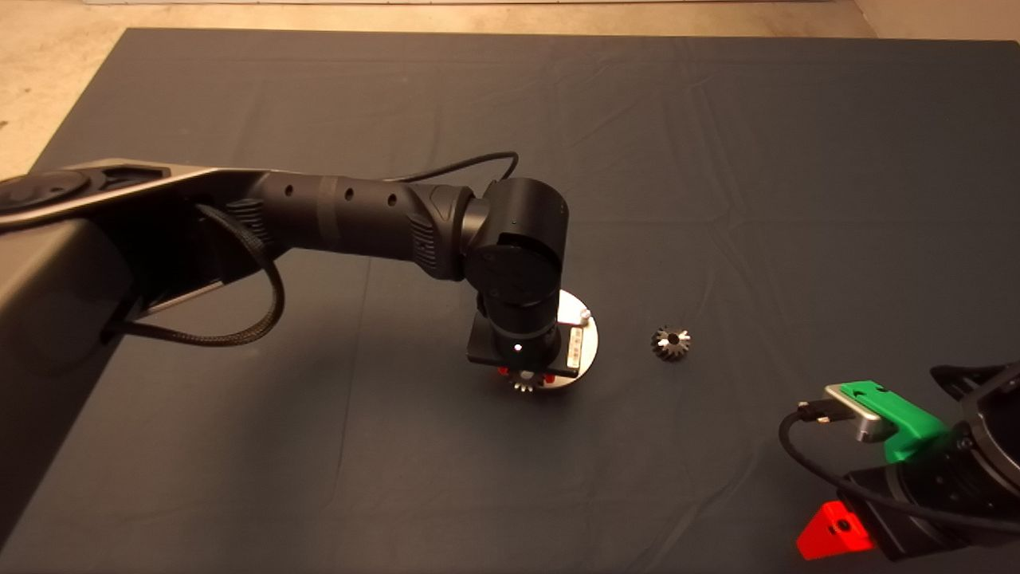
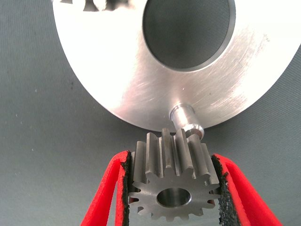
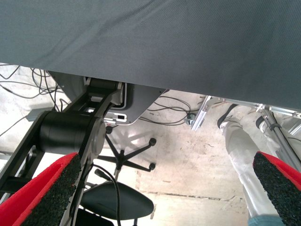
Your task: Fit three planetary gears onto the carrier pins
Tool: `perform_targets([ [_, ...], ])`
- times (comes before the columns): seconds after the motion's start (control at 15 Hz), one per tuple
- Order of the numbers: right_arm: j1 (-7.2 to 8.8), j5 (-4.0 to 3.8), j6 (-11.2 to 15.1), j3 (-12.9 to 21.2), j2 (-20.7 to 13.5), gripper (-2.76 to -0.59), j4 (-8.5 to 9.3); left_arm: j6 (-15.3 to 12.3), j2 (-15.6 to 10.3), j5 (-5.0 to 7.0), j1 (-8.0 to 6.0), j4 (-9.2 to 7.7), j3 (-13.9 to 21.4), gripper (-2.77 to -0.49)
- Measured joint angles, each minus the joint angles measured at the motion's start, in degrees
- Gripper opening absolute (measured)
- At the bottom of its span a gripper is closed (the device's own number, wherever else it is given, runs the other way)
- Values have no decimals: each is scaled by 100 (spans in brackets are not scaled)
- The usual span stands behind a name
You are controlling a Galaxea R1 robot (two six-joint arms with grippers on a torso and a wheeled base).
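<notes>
Two planetary gears visible in the head view. One is clamped in the left gripper (image 2: 171,188), the other, a loose gear (image 1: 671,343), lies flat on the dark mat (image 1: 717,159) covering the counter, to the right of the carrier disc (image 1: 588,351) and well apart from it.

Held gear (image 2: 171,181): small steel spur gear, silvery-grey, straight-cut teeth, round centre bore, machined faces. The fingers (image 2: 109,188) are closed on its toothed flanks, black pads pressing from both sides, bore axis pointing toward the wrist camera.

Carrier disc: flat, round, brushed shiny metal with a large centre hole, lying on the mat under the left arm's wrist. In the wrist view one carrier pin (image 2: 184,117), short and silvery, stands near the rim just beyond the held gear's teeth; gear looks just beside the pin, bore not on it. Another pin (image 1: 585,316) shows in the head view at the disc's far right edge. Something toothed shows at the disc's far rim in the wrist view, too cropped to tell.

Right gripper (image 1: 845,510) parked at lower right of the counter, fingers (image 3: 51,193) spread wide, holding nothing. Its wrist view shows floor, cables, an office chair base and a person's leg.
</notes>
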Motion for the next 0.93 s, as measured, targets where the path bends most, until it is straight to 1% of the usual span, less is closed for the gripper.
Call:
perform_targets([
  [0.33, 0, 2, 0, 1, 1, -63, 0, 135, 44, 0, -26, 0, -173, -236],
  [0.53, 0, -2, 0, 1, 0, -63, 0, 171, 72, 2, -102, 0, -221, -236],
  [0.93, 0, 0, 0, 0, 1, -63, 0, 193, 185, -2, -105, 0, -333, -236],
])
